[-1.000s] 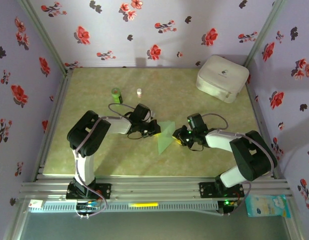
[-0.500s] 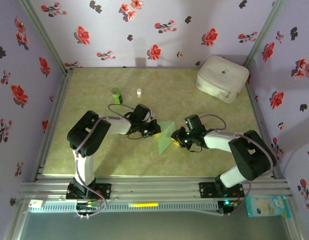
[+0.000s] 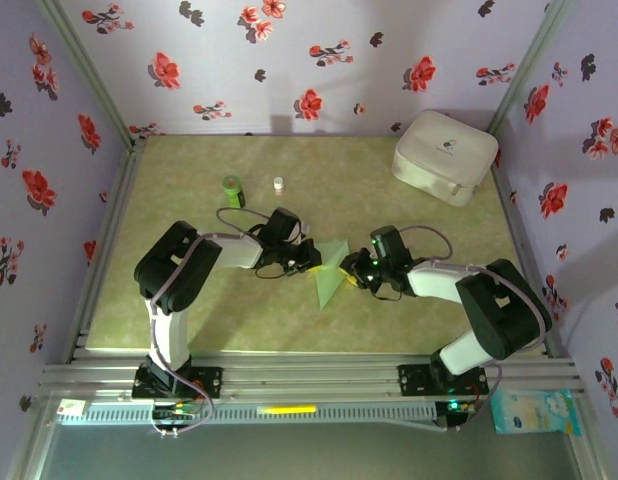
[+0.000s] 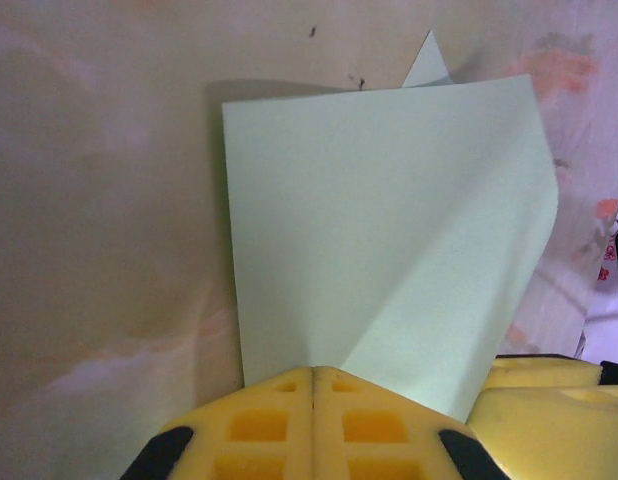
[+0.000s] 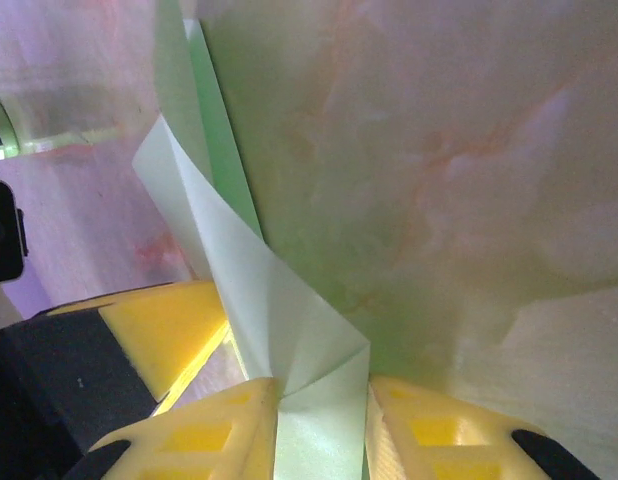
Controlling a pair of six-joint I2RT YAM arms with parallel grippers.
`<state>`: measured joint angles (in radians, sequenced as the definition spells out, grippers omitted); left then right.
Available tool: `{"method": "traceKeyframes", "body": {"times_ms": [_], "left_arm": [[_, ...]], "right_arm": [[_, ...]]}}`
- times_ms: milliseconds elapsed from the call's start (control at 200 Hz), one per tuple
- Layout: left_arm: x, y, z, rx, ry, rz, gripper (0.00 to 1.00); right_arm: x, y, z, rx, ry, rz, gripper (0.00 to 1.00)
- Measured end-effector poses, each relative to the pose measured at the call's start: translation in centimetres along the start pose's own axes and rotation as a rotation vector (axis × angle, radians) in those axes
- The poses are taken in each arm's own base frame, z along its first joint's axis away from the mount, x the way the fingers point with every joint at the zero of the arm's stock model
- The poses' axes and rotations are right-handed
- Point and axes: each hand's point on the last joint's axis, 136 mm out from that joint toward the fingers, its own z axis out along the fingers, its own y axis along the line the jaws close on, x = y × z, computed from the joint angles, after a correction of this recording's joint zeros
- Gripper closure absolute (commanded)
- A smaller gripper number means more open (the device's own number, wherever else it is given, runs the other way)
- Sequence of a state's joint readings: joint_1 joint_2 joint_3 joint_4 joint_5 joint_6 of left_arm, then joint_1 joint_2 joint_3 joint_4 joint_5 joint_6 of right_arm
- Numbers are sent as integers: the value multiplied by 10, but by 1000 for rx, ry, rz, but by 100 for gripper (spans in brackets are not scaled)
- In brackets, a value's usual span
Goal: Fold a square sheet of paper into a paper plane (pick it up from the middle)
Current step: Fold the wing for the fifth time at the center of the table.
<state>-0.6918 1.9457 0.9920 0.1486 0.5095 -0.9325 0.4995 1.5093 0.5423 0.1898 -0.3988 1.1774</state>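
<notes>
The sheet of paper [image 3: 332,272], pale green and already folded to a narrow pointed shape, lies near the middle of the table [image 3: 409,310], between the two grippers. The left gripper [image 3: 311,258] is at its left edge. In the left wrist view the yellow fingers are pressed fully together and the paper begins right at their tips; I cannot tell if a layer is pinched there or if the tips only rest on it. The right gripper [image 3: 352,270] is at the right edge. In the right wrist view a folded flap passes between its two yellow fingers, which stand part open around it, and this side of the paper is lifted and curved above the table. The paper itself is plain, with no print. Far from the arms stand a small green bottle [image 3: 233,190] and, just beside it, a small white cylinder [image 3: 278,185]. A white rounded case [image 3: 444,155] sits in the far right corner; its lid carries a small dark mark, too small to read. A light blue packet [image 3: 534,410] lies outside the frame at near right, and its print is also not readable.
</notes>
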Motion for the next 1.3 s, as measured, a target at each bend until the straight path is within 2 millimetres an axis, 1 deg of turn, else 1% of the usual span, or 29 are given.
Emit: {"method": "traceKeyframes", "body": {"times_ms": [335,630,715,895,1105,1140,1200,1300], "left_arm": [[0,0,0,0,0,0,100],[0,0,0,0,0,0,100],[0,0,0,0,0,0,100],[0,0,0,0,0,0,100],[-1,-2,-4,5,-6,-9,94],[-3,-4,-7,9,-12,-9,93],[-7,-11,-14,26,-28,-5,88],[-15,-31,-31,67,-66,6,85]], "right_arm": [[-12,-1,-4,-6,-29,-22,68],[-19,14,-3,-56,-18,-86,71],[-20,15,-2,-59,-8,-99,72],[-20,14,-1,-62,4,-132,81],[-21,12,1,-53,13,-156,94],[-21,12,1,-52,12,-156,95],[-21,12,1,-53,12,-155,96],[-22,11,1,-48,4,-131,97]]}}
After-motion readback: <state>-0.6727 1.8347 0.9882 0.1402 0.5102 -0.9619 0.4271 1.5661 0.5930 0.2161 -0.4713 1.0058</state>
